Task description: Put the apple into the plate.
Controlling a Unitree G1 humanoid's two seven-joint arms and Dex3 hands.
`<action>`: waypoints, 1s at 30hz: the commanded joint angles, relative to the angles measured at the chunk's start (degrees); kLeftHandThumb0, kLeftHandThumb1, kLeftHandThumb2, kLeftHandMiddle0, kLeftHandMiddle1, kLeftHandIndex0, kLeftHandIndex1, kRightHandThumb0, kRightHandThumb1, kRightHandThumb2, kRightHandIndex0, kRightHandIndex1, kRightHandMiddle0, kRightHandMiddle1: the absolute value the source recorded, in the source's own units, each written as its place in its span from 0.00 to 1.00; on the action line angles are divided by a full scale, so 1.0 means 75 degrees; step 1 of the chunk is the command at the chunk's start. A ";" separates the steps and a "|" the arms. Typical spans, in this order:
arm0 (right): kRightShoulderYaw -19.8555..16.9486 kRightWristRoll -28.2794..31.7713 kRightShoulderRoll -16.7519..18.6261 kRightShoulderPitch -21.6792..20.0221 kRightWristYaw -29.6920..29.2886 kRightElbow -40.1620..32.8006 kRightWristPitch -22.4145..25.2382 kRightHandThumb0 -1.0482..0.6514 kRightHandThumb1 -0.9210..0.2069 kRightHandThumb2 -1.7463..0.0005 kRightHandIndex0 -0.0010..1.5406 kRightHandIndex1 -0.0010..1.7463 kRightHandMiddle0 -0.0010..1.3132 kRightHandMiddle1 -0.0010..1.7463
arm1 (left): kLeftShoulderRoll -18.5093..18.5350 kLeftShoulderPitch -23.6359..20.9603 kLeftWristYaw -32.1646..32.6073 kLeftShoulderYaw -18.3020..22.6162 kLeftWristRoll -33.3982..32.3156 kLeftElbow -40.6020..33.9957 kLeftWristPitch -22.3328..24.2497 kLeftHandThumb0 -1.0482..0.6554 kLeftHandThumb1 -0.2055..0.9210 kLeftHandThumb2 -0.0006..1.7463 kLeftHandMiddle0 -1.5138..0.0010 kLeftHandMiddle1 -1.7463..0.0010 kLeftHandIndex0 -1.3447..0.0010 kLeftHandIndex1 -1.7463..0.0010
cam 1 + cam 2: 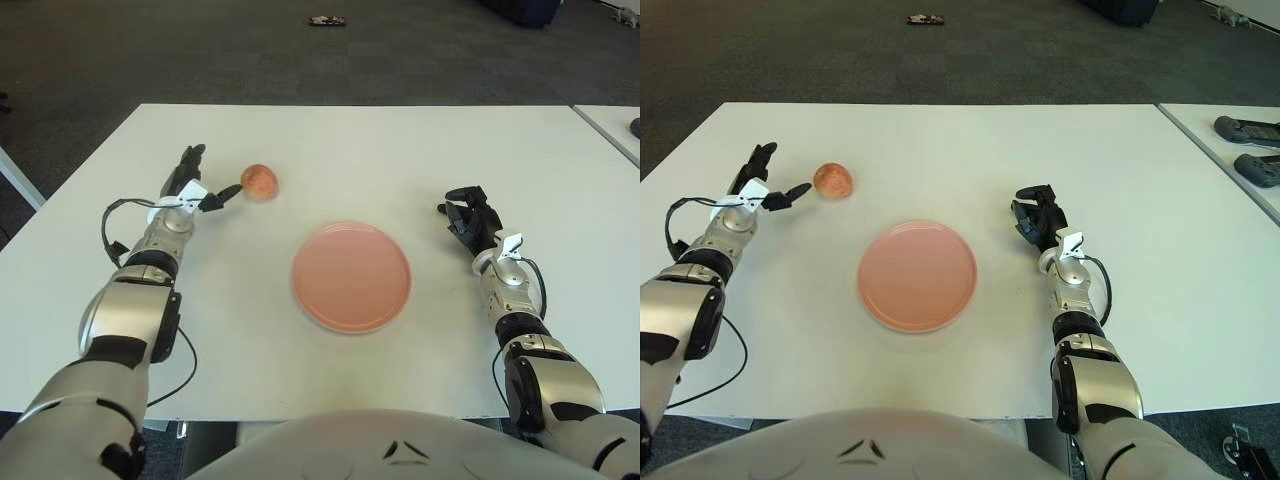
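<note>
A reddish-yellow apple sits on the white table, up and to the left of the pink plate. My left hand is just left of the apple, fingers spread, with one fingertip close to its left side and nothing held. The plate is bare. My right hand shows to the right of the plate with its fingers curled and nothing in them.
A second table's edge at the far right carries two dark controllers. A small dark object lies on the floor beyond the table. A black cable loops by my left wrist.
</note>
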 commanded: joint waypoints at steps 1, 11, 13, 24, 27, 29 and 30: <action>-0.0004 -0.0005 0.0049 0.0336 -0.0005 0.0386 0.0373 0.41 0.00 0.73 0.22 0.71 0.19 0.97 | -0.0040 -0.0182 0.0005 0.0070 -0.0021 0.0033 0.0069 0.08 0.72 0.27 0.89 0.90 1.00 0.66; 0.0003 -0.0021 0.0072 0.0318 -0.0029 0.0416 0.0365 0.41 0.00 0.73 0.22 0.71 0.19 0.97 | -0.0201 -0.0289 -0.0179 0.0198 -0.0113 0.0055 0.0174 0.08 0.64 0.33 0.99 0.69 1.00 0.62; 0.0005 -0.0024 0.0076 0.0315 -0.0034 0.0421 0.0364 0.41 0.00 0.73 0.22 0.71 0.19 0.97 | -0.0228 -0.0308 -0.0199 0.0203 -0.0118 0.0062 0.0224 0.08 0.65 0.34 1.00 0.67 1.00 0.63; 0.0022 -0.0037 0.0105 0.0315 -0.0064 0.0426 0.0351 0.41 0.00 0.73 0.22 0.71 0.19 0.97 | -0.0352 -0.0382 -0.0400 0.0230 -0.0136 0.0101 0.0510 0.06 0.70 0.31 1.00 0.67 1.00 0.66; 0.0028 -0.0041 0.0115 0.0314 -0.0075 0.0426 0.0349 0.41 0.00 0.73 0.22 0.71 0.19 0.97 | -0.0397 -0.0406 -0.0399 0.0203 -0.0101 0.0112 0.0604 0.07 0.70 0.30 0.99 0.66 1.00 0.66; 0.0030 -0.0043 0.0119 0.0314 -0.0079 0.0426 0.0347 0.41 0.00 0.73 0.22 0.71 0.19 0.97 | -0.0435 -0.0420 -0.0397 0.0180 -0.0075 0.0120 0.0664 0.07 0.70 0.30 0.99 0.66 1.00 0.65; 0.0031 -0.0043 0.0119 0.0314 -0.0080 0.0426 0.0347 0.41 0.00 0.73 0.22 0.71 0.19 0.97 | -0.0448 -0.0425 -0.0396 0.0170 -0.0063 0.0122 0.0684 0.08 0.70 0.30 0.99 0.66 1.00 0.65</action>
